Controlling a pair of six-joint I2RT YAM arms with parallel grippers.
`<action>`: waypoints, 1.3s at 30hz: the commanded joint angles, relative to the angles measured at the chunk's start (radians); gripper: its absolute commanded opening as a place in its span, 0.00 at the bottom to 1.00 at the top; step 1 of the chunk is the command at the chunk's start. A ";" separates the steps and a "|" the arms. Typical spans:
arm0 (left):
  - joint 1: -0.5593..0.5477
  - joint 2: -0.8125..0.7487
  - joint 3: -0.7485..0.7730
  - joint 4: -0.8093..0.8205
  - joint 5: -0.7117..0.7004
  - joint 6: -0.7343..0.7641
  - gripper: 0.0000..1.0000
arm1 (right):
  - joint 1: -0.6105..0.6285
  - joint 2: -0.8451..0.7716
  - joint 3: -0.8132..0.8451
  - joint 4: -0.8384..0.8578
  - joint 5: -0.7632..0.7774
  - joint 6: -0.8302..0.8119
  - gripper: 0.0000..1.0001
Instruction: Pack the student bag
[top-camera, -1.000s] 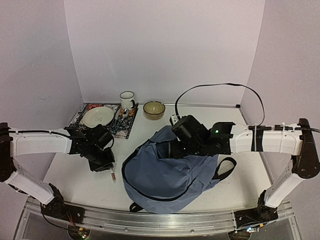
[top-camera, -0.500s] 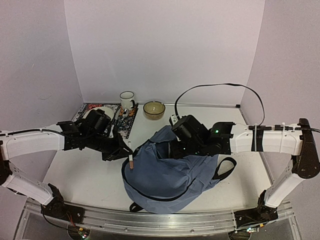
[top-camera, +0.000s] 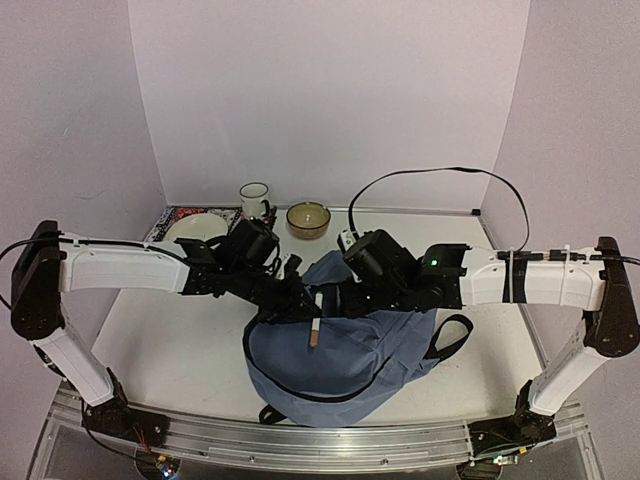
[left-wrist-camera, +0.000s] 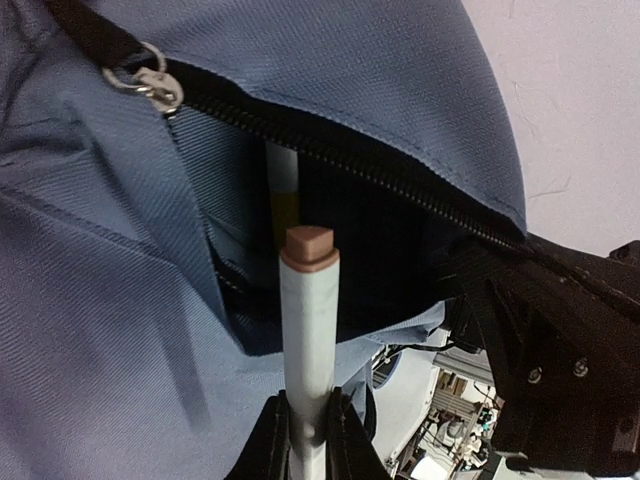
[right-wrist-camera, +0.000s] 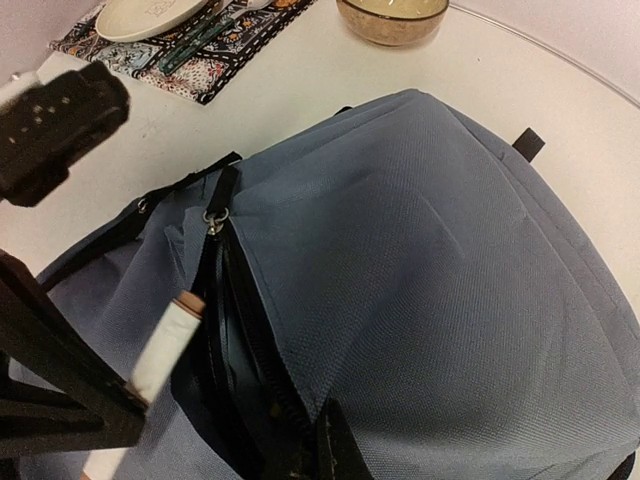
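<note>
Near the middle of the tabletop (top-camera: 170, 340) the student bag (top-camera: 340, 360) lies slumped, its main zip (left-wrist-camera: 350, 155) parted. On the right, the right gripper (right-wrist-camera: 318, 448) is clamped tight on the upper lip of fabric, holding the mouth open. From the left, the left gripper (left-wrist-camera: 305, 425) pinches a pale marker (left-wrist-camera: 308, 330) low on its barrel, its brown cap just at the dark gap and not yet inside. Something pale with a yellow band (left-wrist-camera: 283, 195) already sits in there, so packing looks partway done. Room is tight, with zip teeth either side and both wrists close together. The mug (top-camera: 254, 198) and bowl (top-camera: 308, 218) stand side by side at the far side
</note>
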 joint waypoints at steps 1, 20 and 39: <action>-0.003 0.067 0.082 0.056 0.060 0.019 0.00 | 0.010 -0.040 0.050 0.035 -0.023 -0.007 0.00; 0.065 0.246 0.261 0.055 -0.159 0.032 0.00 | 0.022 -0.071 0.021 0.063 -0.107 -0.004 0.00; -0.014 0.312 0.301 0.023 -0.556 0.052 0.06 | 0.033 -0.038 0.036 0.119 -0.182 -0.008 0.00</action>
